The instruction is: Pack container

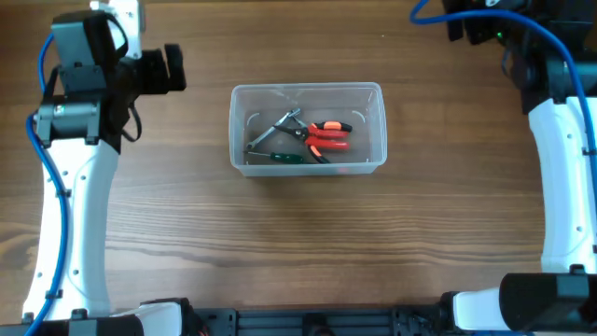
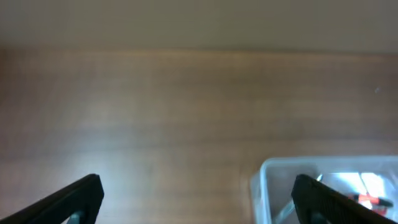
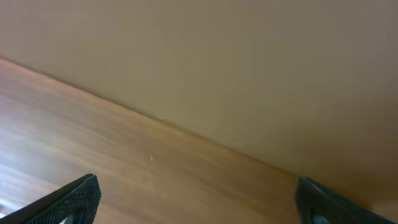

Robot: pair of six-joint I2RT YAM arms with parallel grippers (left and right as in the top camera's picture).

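The clear plastic container (image 1: 308, 129) stands in the middle of the table. Inside lie red-handled pliers (image 1: 326, 137), a metal tool (image 1: 275, 129) and a green-handled tool (image 1: 280, 157). My left gripper (image 1: 173, 70) is at the far left, apart from the container, open and empty. In the left wrist view (image 2: 196, 202) its fingers are wide apart and the container's corner (image 2: 267, 186) shows at the lower right. My right gripper (image 3: 199, 199) is open and empty over bare table; in the overhead view it sits at the top right edge (image 1: 466, 23).
The wooden table (image 1: 308, 243) surrounds the container. The white arm links stand along the left (image 1: 75, 205) and right (image 1: 564, 187) sides. The table's far edge shows in the right wrist view (image 3: 186, 130).
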